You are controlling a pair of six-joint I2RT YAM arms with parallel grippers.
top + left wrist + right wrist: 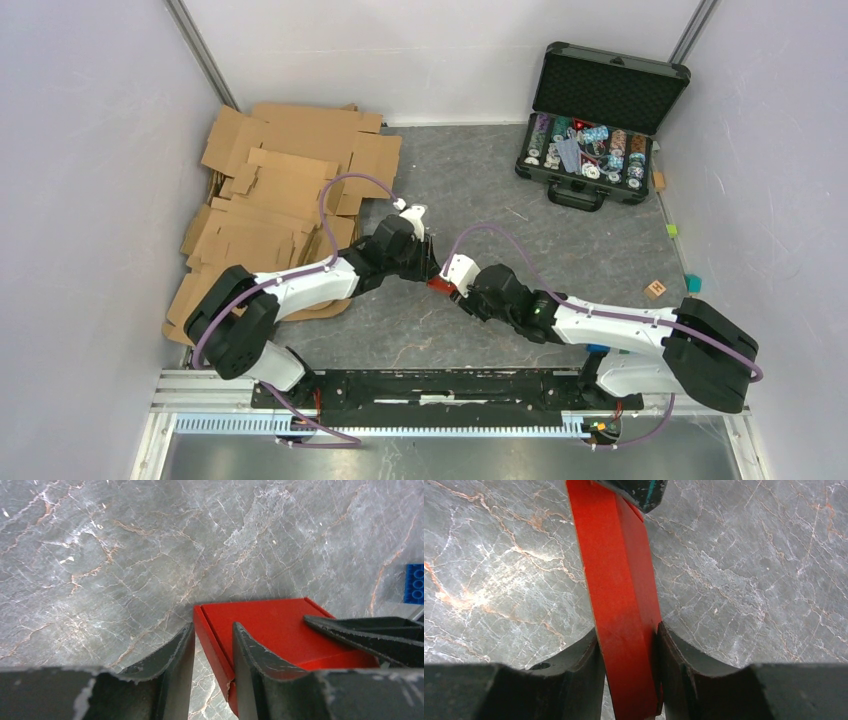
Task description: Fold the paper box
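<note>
The paper box (pixel 438 284) is bright red and lies at the middle of the grey table, between the two gripper heads. In the left wrist view the paper box (pixel 270 627) shows a flat top and a side wall. My left gripper (pixel 212 627) straddles that wall: the right finger touches the box, and bare table shows between the wall and the left finger. In the right wrist view the box (pixel 624 595) appears edge-on, with my right gripper's fingers on either side of it. The right gripper's fingertip (pixel 360 630) rests over the box top.
Brown cardboard sheets (pixel 280 190) are piled at the back left. An open black case of poker chips (pixel 595 130) stands at the back right. Small blocks (pixel 655 289) lie near the right wall. A blue brick (pixel 414 583) lies near the right arm's base.
</note>
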